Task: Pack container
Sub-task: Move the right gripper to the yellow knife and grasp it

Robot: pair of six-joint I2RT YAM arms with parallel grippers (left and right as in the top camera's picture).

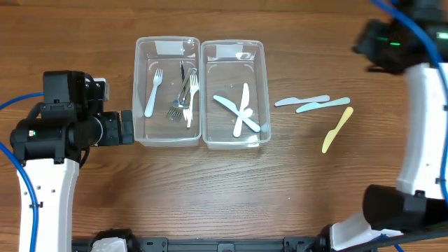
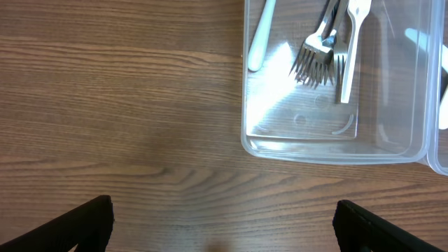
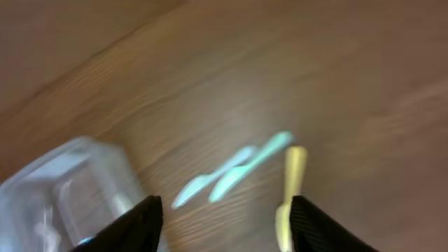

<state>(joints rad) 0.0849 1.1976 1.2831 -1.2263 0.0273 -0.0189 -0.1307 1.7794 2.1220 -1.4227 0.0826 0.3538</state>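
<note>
Left gripper (image 2: 224, 234) hovered with its black fingers wide apart and empty over bare wood near the table's (image 1: 210, 189) left edge, just short of the left container (image 1: 164, 134). That container held a white fork (image 1: 152, 92) and a cluster of metal forks (image 1: 180, 98). Touching it, the right container (image 1: 224, 70) held two crossed knives (image 1: 240, 113). Three loose knives (image 1: 318, 105), one a yellow knife (image 1: 337, 129), lay toward the right edge. The right gripper (image 3: 225, 231) hung spread open and empty near the far right corner, its view blurred.
</note>
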